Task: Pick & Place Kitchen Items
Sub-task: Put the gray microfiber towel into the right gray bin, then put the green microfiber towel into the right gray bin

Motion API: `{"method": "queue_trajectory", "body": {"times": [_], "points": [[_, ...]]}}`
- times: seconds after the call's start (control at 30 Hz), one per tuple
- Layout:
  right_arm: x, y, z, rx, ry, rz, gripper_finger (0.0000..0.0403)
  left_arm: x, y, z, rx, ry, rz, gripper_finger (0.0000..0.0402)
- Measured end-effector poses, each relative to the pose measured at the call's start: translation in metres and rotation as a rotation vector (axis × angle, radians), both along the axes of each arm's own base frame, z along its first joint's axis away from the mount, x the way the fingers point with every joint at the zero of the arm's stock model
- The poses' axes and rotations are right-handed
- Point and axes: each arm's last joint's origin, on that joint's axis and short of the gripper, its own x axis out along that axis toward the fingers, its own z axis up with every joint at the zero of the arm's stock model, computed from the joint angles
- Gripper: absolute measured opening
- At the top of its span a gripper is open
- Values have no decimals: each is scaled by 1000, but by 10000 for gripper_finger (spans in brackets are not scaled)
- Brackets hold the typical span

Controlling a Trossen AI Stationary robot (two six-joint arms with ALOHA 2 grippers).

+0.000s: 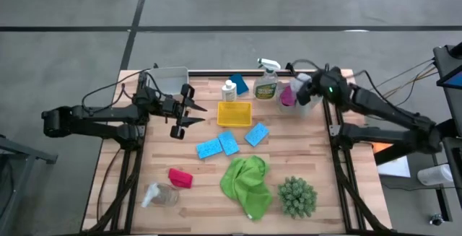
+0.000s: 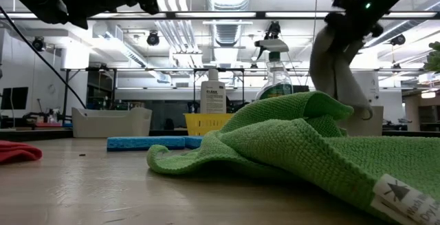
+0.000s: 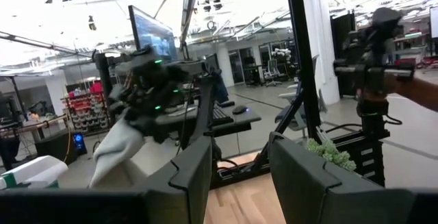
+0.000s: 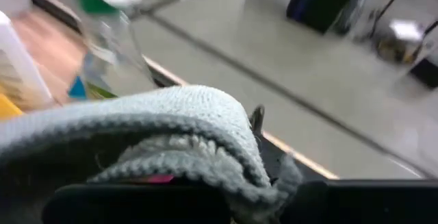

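My right gripper (image 1: 309, 90) is at the table's far right, shut on a pale grey cloth (image 2: 335, 67) that hangs below it. A magenta cloth (image 1: 287, 97) shows right beside it. My left gripper (image 1: 186, 110) hovers open and holds nothing, left of the yellow tray (image 1: 234, 113). A small white bottle (image 1: 229, 90) and a spray bottle (image 1: 266, 81) stand upright behind the tray. Three blue sponges (image 1: 229, 143) lie flat in front of it. A green cloth (image 1: 249, 183), a red cloth (image 1: 180, 178) and a clear spray bottle lie toward the near edge. My right gripper holds the pale grey cloth by a bunched upper part (image 4: 185, 114), which drapes over the fingers and hides the place of contact. The fingers slant downward. The cloth hangs slack below them (image 3: 120, 152). The green cloth hides its lower end in the low view.
A round spiky green plant (image 1: 297, 197) stands at the near right. A clear bin (image 1: 170, 79) sits at the far left, behind my left gripper. Another blue sponge (image 1: 239, 84) lies between the two upright bottles. Bare wood shows along the left side and near the front edge.
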Motion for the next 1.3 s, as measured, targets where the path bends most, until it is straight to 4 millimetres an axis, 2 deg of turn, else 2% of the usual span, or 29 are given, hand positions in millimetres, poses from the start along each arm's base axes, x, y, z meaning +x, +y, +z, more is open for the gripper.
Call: {"method": "queue_trajectory", "body": {"times": [0.13, 0.33, 0.53, 0.7, 0.83, 1.13, 1.23, 1.3], "points": [[-1, -34, -11, 155, 39, 13, 17, 0, 0, -1, -3, 9, 0, 146], [3, -71, -47, 377, 123, 38, 17, 0, 0, -2, -5, 17, 0, 146], [13, -85, -75, 482, 219, 45, 17, 0, 0, -2, -7, 24, 0, 146], [17, -88, -79, 516, 230, 68, 24, 1, 0, -3, -10, 35, 1, 146], [16, -87, -75, 513, 227, 69, 74, 1, 0, -4, -10, 44, 1, 146], [5, -71, -45, 492, 191, 81, 262, 1, 0, -4, -3, 44, 3, 146], [-1, -63, -32, 477, 166, 97, 297, 1, 0, -4, -3, 44, 3, 146], [-3, -56, -22, 453, 144, 112, 306, 1, 0, -4, -3, 44, 3, 146]]}}
